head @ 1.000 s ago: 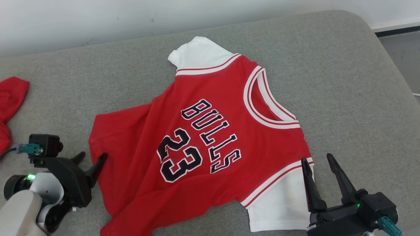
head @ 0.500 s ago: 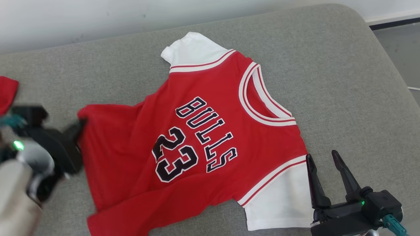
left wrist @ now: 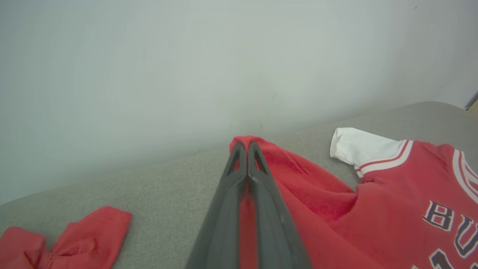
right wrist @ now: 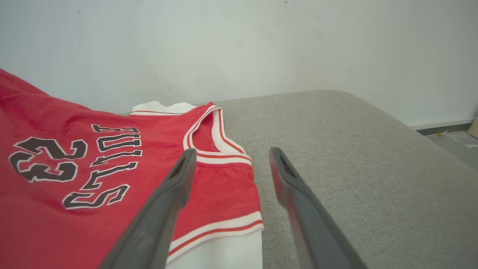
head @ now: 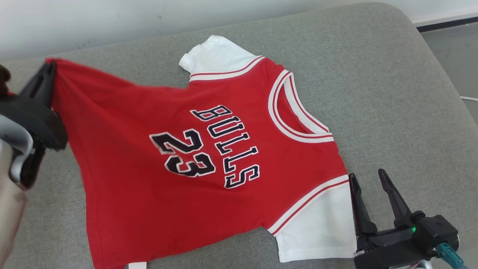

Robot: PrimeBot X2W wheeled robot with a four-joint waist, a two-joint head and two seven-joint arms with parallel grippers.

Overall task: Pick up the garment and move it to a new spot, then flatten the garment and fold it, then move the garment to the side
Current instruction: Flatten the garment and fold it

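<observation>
Head view: the left pincer point(head: 50, 68) is at the far left. Its two dark fingers are pressed together on one corner of the red Bulls jersey point(head: 130, 179), and that corner is pulled up off the grey cushion point(head: 392, 93). The left wrist view shows the same pinch point(left wrist: 246, 146), with red cloth point(left wrist: 392, 194) squeezed between the fingers.

From there the jersey spreads out across the middle of the cushion, number 23 facing up. Its far white sleeve point(head: 213, 56) lies near the white wall point(head: 112, 18).

The right pincer point(head: 368, 175) is at the near right, fingers spread wide and holding nothing, just beside the near white sleeve point(head: 321, 231). A small red cloth point(left wrist: 74, 239) lies on the cushion, apart from the jersey.
</observation>
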